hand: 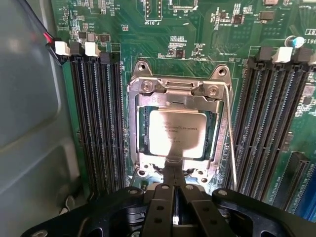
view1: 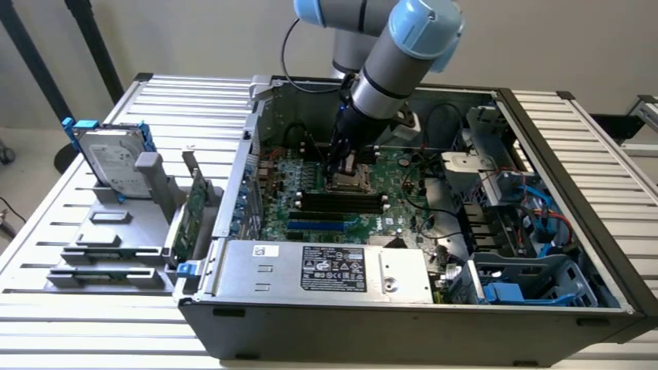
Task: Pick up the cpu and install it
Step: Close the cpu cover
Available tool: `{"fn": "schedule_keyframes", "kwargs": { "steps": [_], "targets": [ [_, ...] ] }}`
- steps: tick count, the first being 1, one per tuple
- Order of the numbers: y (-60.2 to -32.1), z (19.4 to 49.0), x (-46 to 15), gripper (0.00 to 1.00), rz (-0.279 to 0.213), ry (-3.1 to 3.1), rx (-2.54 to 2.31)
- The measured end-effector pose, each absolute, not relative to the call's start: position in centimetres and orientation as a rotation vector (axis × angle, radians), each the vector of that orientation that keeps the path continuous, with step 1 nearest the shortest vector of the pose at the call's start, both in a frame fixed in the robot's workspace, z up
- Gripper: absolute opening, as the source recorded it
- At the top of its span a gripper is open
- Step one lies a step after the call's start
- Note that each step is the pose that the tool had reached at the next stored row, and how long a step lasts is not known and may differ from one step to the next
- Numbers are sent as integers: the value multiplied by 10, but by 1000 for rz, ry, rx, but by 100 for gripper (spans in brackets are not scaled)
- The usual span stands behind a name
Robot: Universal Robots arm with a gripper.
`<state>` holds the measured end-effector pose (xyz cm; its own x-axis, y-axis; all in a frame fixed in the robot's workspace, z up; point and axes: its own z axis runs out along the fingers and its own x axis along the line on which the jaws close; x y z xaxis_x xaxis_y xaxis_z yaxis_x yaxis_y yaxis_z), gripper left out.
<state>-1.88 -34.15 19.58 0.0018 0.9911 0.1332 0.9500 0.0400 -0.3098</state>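
While poised low inside the open computer case (view1: 411, 316), points the gripper (view1: 340, 171) steeply down, at a slight tilt, at the middle of the green motherboard (hand: 197, 44). Looks like the seating step: finds the cpu (hand: 176, 132) lying flat and square inside the socket frame (hand: 170, 88), silver lid up, between two banks of black memory slots (hand: 96, 123). Keeps the jaws drawn together, fingers (hand: 160, 197) side by side with barely a slit between them and nothing visible in their grip. Sets their tip at the near edge of the cpu, touching or just above — cannot tell which. Cannot tell either whether the frame's plate is clamped down. Shows a thin lever wire (hand: 231, 148) standing up beside the socket. Calls, on this evidence, for a chip sitting level, no sideways drag across the socket, and a path clear of that wire.

As for writing — reads "DISP" in white on the board beside a pin header (hand: 153, 10). Carries grey print on the cpu lid, too faint to make out. Bears a black-and-white label (view1: 334, 269) on the power supply, lettering too small to read. Leaves the hard drive (view1: 106, 158) with its blue rails upright in a grey rack on the slatted surface (view1: 617, 154), outside the case at the exterior view's left.
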Motion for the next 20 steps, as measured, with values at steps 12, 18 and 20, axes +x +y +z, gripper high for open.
{"fn": "schedule_keyframes", "kwargs": {
  "steps": [12,18,20],
  "targets": [
    [-342,205,-26,11,171,-1997,-1979],
    [-344,213,-35,11,167,-1991,-1981],
    [-346,217,-37,11,167,-1991,-1981]
  ]
}}
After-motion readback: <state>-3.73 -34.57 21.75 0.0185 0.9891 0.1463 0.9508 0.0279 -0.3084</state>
